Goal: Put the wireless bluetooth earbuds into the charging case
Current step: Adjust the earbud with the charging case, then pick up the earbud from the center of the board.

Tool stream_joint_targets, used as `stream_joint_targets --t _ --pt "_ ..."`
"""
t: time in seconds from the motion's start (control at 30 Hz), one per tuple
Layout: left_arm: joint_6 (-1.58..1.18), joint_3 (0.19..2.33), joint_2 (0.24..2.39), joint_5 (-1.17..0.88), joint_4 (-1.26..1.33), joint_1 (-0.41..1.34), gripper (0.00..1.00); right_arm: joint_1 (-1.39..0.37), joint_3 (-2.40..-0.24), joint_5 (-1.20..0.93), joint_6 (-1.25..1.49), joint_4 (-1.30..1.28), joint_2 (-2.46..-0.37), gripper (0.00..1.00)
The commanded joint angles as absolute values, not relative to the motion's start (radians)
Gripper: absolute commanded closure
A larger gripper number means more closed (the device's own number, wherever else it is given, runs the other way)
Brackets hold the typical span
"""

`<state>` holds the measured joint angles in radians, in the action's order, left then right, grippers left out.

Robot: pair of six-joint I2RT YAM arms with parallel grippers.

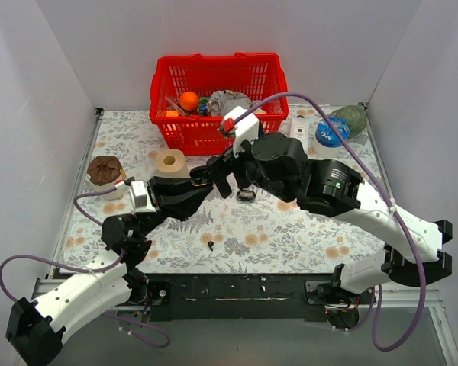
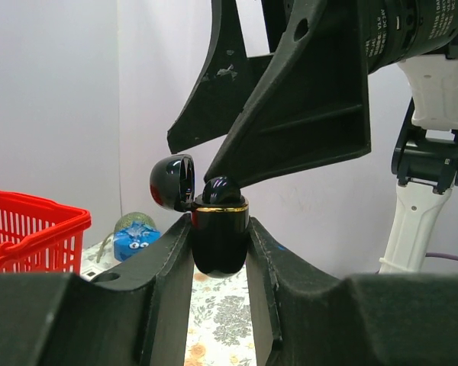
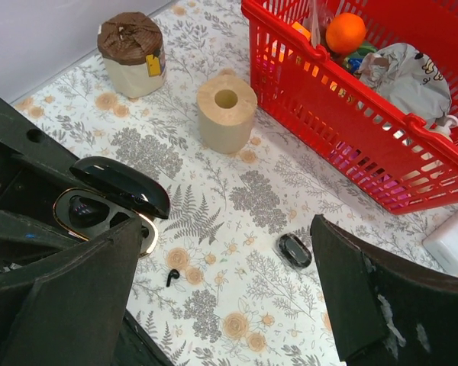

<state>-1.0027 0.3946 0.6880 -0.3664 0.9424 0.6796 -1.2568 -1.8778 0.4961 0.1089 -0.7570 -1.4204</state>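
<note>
charging case: glossy black, lid open, gold rim
left gripper: clamped on case
right gripper: jaws wide, empty
earbud: on table, room around

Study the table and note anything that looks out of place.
One earbud lies loose on the floral table, apart from the charging case, which the left jaws hold with its lid open. Nothing looks spilled or damaged.

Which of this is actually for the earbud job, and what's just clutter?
Job:
charging case, lid open, gripped in left hand
loose earbud on the table
right hand, open

Clutter:
red basket
toilet paper roll
brown-topped jar
blue-topped tub
</note>
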Motion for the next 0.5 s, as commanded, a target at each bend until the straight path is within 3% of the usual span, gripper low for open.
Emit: stream_joint_targets --t 0.0,0.17,0.37,0.43,0.47 --pt "-0.993 0.43 0.667 -0.37 0.953 0.68 1.0 -1.252 -1.812 0.482 0.11 -0.647 -1.321 0.02" --pt "-0.948 0.411 0.577 -0.328 0.837 0.68 1.0 -1.211 -1.648 0.56 0.193 -0.632 -1.241 0.02" --pt "-0.891 0.377 0.339 -0.278 0.619 0.68 1.0 -1.046 -1.119 0.217 0.322 -0.415 -1.124 0.02" --pt "-0.874 0.387 0.278 -0.264 0.566 0.68 1.0 -1.043 -1.034 0.145 0.313 -0.315 -1.143 0.06" --pt "-0.873 0.388 0.264 -0.262 0.528 0.68 1.0 -1.052 -0.982 0.097 0.313 -0.293 -1.182 0.15"
